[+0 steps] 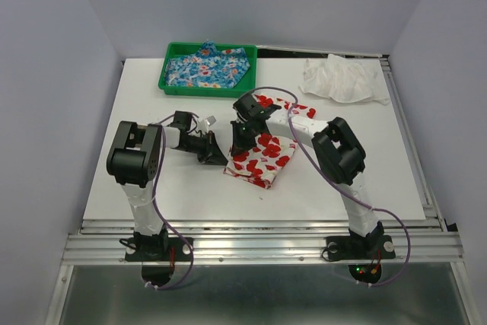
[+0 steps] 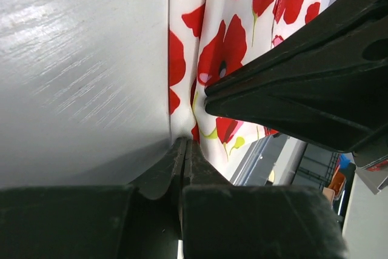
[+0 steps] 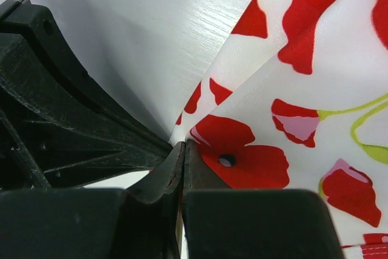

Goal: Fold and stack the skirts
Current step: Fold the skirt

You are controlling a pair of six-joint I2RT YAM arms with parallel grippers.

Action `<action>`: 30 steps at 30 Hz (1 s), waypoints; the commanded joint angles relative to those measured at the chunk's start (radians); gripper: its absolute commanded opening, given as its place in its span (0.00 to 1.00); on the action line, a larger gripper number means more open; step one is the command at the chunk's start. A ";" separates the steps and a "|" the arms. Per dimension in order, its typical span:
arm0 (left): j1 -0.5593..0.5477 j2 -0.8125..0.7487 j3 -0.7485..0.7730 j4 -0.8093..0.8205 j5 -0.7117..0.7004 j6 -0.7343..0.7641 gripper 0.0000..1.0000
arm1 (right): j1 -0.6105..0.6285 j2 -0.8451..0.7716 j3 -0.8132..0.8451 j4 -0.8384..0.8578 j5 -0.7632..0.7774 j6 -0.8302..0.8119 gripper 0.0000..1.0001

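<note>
As L fingers (image 2: pixel 167 171) & R fingers (image 3: pixel 170 171) clamp its edge, red-flower skirt (image 1: pixel 262 159), long axis near-left to far-right.

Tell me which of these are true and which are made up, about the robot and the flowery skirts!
1. The blue skirt lies in the green tray. True.
2. The red-flowered skirt is in the tray too. False: it lies on the table, nearer the arms.
3. The left gripper and right gripper both pinch the red-flowered skirt. True.
4. The skirts are stacked. False: they lie apart.
</note>
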 commanded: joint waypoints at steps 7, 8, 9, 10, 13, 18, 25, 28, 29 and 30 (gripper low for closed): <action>-0.012 0.040 -0.016 -0.026 -0.148 0.031 0.00 | 0.018 0.017 -0.002 0.050 -0.047 0.025 0.01; -0.011 0.038 -0.016 -0.023 -0.150 0.026 0.00 | 0.018 0.021 -0.015 0.059 -0.056 0.027 0.01; -0.011 0.036 -0.016 -0.023 -0.150 0.025 0.00 | 0.018 0.026 -0.021 0.065 -0.062 0.027 0.01; -0.011 0.032 -0.016 -0.023 -0.150 0.025 0.00 | 0.027 0.028 -0.027 0.075 -0.068 0.025 0.01; -0.006 0.021 -0.016 -0.026 -0.157 0.026 0.00 | 0.027 0.038 -0.051 0.098 -0.056 0.016 0.01; 0.006 -0.037 -0.023 -0.029 -0.145 0.029 0.00 | 0.027 0.081 -0.074 0.104 -0.025 -0.005 0.01; 0.069 -0.155 -0.023 -0.075 -0.082 0.096 0.00 | 0.027 0.118 -0.071 0.107 -0.016 -0.022 0.01; 0.074 -0.213 -0.007 -0.095 -0.070 0.146 0.00 | 0.027 0.120 -0.073 0.107 -0.011 -0.025 0.01; 0.072 -0.224 -0.006 -0.088 -0.067 0.149 0.01 | 0.027 0.121 -0.078 0.107 -0.011 -0.030 0.01; 0.069 -0.230 -0.005 -0.085 -0.058 0.149 0.01 | 0.027 0.120 -0.079 0.107 -0.011 -0.031 0.01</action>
